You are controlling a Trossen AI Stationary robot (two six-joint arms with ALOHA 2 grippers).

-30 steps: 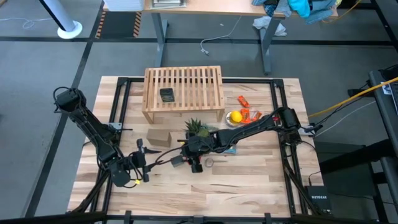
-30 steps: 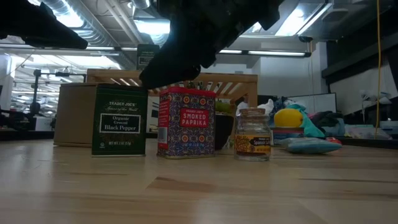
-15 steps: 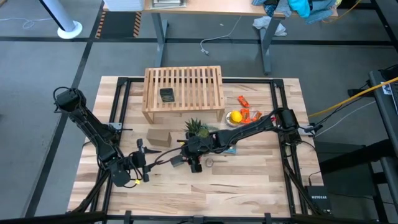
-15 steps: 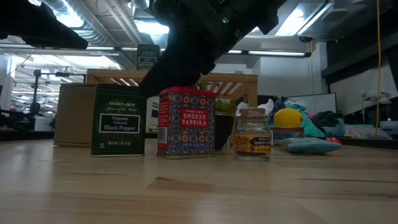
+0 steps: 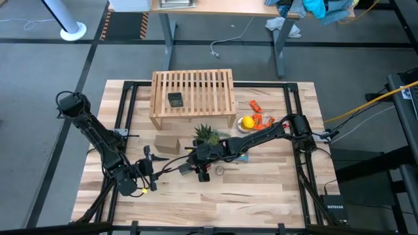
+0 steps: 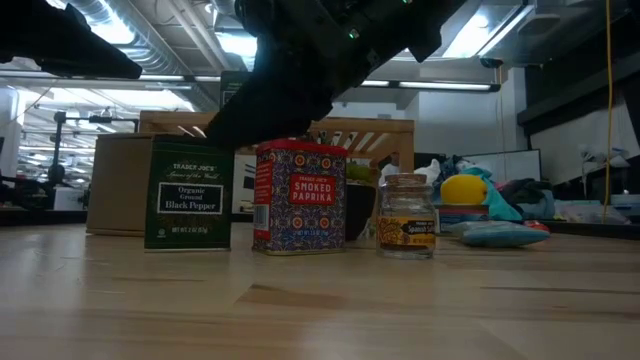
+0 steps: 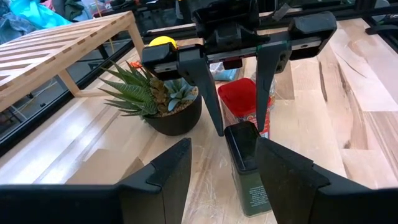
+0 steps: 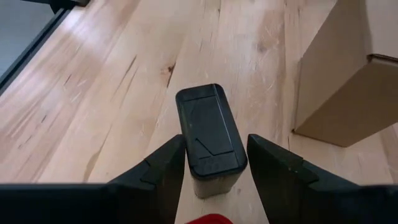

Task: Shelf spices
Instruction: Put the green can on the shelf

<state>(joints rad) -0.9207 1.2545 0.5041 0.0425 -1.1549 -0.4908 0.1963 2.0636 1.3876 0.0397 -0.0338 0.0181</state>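
Since the earlier frame the right gripper (image 5: pixel 190 167) has shifted left, below centre of the high view, its spread fingers now flanking the black tin (image 8: pixel 208 137), seemingly not yet pinching. The tin has nudged slightly left beside the red tin (image 6: pixel 299 196) and jar (image 6: pixel 406 216). The left gripper (image 5: pixel 154 171) waits lower left, fingers spread; shelf (image 5: pixel 209 85) upper centre.

Black pepper tin (image 8: pixel 208 137) crowded: paprika tin (image 7: pixel 247 106) close beside, cardboard box (image 8: pixel 348 74) near.
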